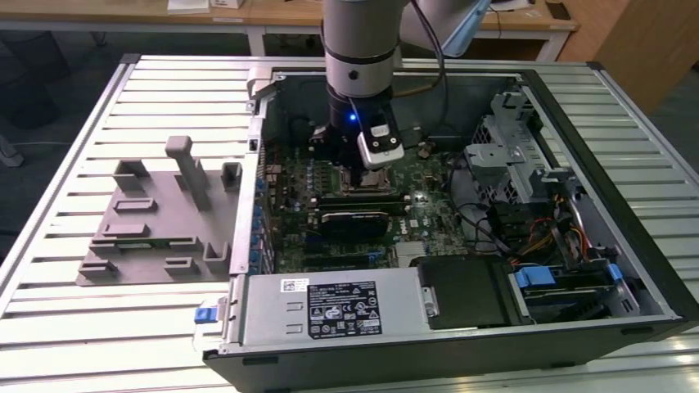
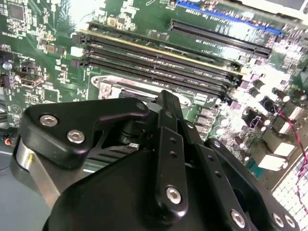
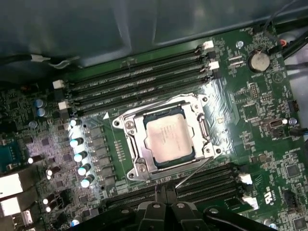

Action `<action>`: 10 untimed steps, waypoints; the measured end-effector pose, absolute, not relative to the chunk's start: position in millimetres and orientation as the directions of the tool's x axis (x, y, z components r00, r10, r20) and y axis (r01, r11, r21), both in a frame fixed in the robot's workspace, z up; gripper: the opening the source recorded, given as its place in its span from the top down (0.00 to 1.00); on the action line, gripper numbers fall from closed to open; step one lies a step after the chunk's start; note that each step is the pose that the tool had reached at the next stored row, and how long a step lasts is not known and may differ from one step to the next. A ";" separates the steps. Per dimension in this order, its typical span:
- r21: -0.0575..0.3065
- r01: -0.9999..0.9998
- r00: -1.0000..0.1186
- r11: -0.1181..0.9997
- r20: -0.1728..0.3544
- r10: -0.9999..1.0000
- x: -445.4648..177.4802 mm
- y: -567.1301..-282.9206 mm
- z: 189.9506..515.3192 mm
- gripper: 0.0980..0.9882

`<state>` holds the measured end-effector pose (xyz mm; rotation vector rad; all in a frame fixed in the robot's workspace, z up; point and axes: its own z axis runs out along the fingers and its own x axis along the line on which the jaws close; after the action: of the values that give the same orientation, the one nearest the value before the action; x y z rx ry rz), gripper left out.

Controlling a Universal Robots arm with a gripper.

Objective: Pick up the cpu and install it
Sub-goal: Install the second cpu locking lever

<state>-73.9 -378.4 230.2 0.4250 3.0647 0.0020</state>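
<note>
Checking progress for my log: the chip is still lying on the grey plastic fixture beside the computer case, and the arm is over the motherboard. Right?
Not quite. The chip is not on the grey fixture; the first wrist view shows it sitting in the metal socket frame on the motherboard. The arm is indeed over the motherboard, as the exterior view shows.

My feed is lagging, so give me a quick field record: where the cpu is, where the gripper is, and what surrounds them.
cpu: silver square lying inside the socket frame on the motherboard
gripper: above the board beside the socket, not touching the cpu
memory slots: dark rows on either side of the socket
case: open computer case on a slatted table
fixture: grey fixture at the exterior view's left
</note>
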 end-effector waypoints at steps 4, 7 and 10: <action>0.008 0.272 -0.961 0.962 -0.047 0.272 -75.4 -380.4 226.2 0.99; 0.008 0.272 -0.961 0.962 -0.047 0.272 -75.5 -382.3 224.1 0.99; 0.008 0.272 -0.961 0.962 -0.047 0.272 -75.5 -382.6 224.0 0.99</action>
<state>-75.5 -382.6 224.0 0.4254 3.0647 0.0026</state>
